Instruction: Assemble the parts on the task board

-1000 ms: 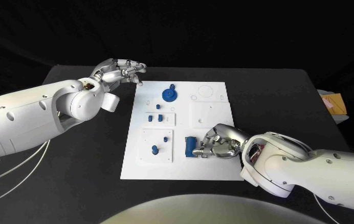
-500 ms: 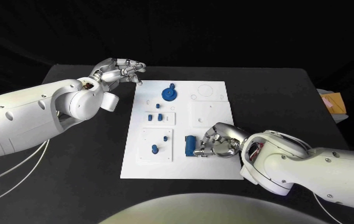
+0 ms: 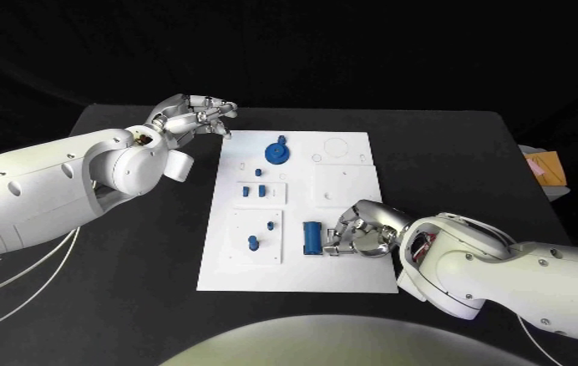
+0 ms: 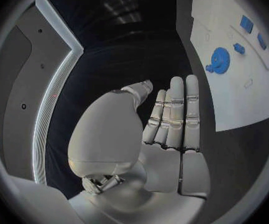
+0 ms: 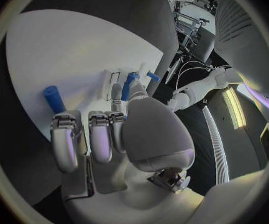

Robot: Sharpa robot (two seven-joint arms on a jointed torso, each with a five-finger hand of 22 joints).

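On the black tabletop point(image 3: 133, 299) lies the task board point(image 3: 349, 274), a flat white rectangular plate with a matte face, shallow square panels and small cut-outs raised or sunk in it. Its parts are small blue plastic pieces. A round blue disc point(image 3: 277, 153) with a knob at its rim sits near the far edge of the board. Nearer the middle, two short blue blocks point(image 3: 253, 191) stand side by side in one panel, with a smaller blue peg point(image 3: 259, 172) just beyond them. In the near left panel sit a blue peg point(image 3: 253, 243) and a tiny blue piece point(image 3: 271, 225) beside it. A blue cylinder point(image 3: 312, 237), smooth and rounded at its ends, lies on the board at the near right.

The right robot hand point(image 3: 359, 232), silver and glossy on a white arm, rests over the board's near right part with its fingers curled down; the cylinder lies just beside its fingertips, on the side towards the board's middle. In the right wrist view the cylinder point(image 5: 54, 99) lies apart from the fingertips point(image 5: 64, 122), so this robot hand holds nothing, its fingers bent in and close together.

The left robot hand point(image 3: 193, 118) hovers off the board's far left corner, above the tabletop, well apart from every part. In the left wrist view its fingers point(image 4: 174, 114) are straight and pressed side by side, with nothing in them.
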